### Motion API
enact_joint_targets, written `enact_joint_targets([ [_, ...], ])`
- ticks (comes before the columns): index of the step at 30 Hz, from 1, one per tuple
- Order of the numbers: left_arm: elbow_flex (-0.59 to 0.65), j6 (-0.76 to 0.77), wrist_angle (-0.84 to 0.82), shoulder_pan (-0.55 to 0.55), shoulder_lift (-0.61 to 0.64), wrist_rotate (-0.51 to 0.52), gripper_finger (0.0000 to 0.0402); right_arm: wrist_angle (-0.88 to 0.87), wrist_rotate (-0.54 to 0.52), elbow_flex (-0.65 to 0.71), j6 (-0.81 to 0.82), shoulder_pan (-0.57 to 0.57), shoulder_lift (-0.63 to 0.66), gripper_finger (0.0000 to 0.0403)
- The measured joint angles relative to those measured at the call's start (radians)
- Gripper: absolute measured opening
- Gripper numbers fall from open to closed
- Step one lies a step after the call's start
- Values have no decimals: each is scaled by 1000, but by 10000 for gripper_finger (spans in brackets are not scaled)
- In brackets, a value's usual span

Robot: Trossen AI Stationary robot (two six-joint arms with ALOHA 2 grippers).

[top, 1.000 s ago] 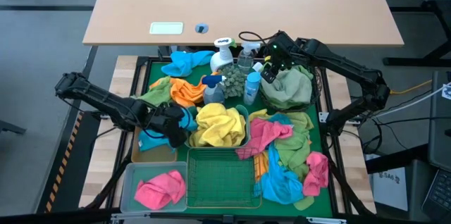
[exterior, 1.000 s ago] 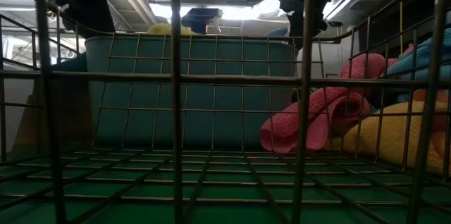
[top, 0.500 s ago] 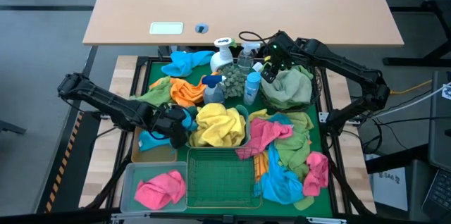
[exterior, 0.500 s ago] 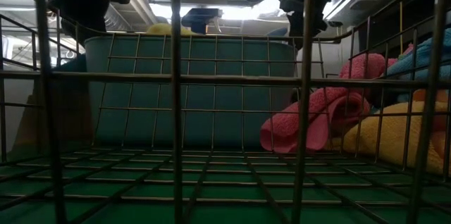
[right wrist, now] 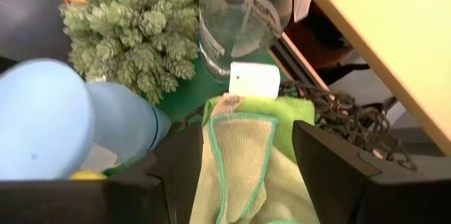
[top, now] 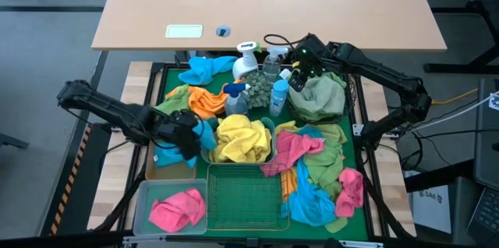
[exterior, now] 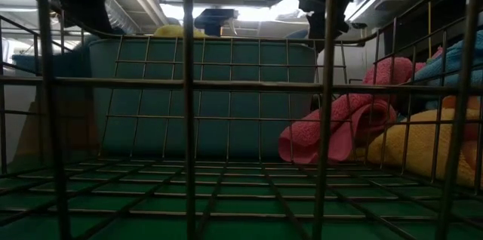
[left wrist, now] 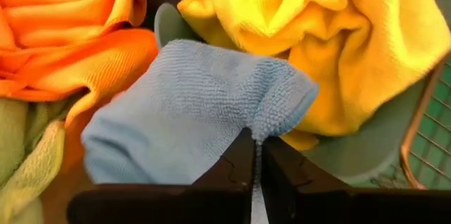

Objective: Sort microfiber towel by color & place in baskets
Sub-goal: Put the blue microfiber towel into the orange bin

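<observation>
Mat [top: 347,119] on table: dark green.
Far desk [top: 265,2]: pale wood.
Teal tub [top: 270,132] near centre: yellow towel [top: 243,139] inside.
Clear bin [top: 143,201] at near left corner: pink towel [top: 178,207].
Tan tray [top: 156,171] by left edge: light blue towel [left wrist: 190,111], plain, fine-looped weave, pinched by black left gripper [left wrist: 255,155].
Round black mesh basket [top: 352,84] at far right: olive-green towels [top: 321,96]; one pale green with darker green hem [right wrist: 236,160].
Bronze-brown wire basket [top: 243,193] at near edge.
Orange towel [top: 204,101] left of centre.
Loose pile on right: pink, blue, green.
Spray bottles: clear [right wrist: 243,13]; light blue [right wrist: 63,122].
Plant [right wrist: 134,30]: grey-green.
</observation>
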State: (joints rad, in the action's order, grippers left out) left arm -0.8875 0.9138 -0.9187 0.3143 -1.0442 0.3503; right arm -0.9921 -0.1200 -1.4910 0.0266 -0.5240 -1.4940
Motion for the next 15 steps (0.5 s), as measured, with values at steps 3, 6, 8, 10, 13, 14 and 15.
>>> enact_joint_targets([
  [3,-24,50,-110,0,54,-32,4,13,0,0,0,0,0,221],
  [6,-102,149,-306,0,94,-57,4,22,1,0,0,0,0,221],
  [8,-165,231,-435,0,113,-86,3,39,2,0,2,0,0,221],
  [10,-223,324,-550,0,122,-134,2,39,29,0,21,0,0,221],
  [13,-280,436,-657,0,125,-239,2,40,130,0,60,0,0,221],
  [14,-282,451,-652,0,126,-274,2,41,174,0,68,1,0,221],
  [15,-280,460,-648,0,125,-305,2,41,219,0,73,5,0,221],
])
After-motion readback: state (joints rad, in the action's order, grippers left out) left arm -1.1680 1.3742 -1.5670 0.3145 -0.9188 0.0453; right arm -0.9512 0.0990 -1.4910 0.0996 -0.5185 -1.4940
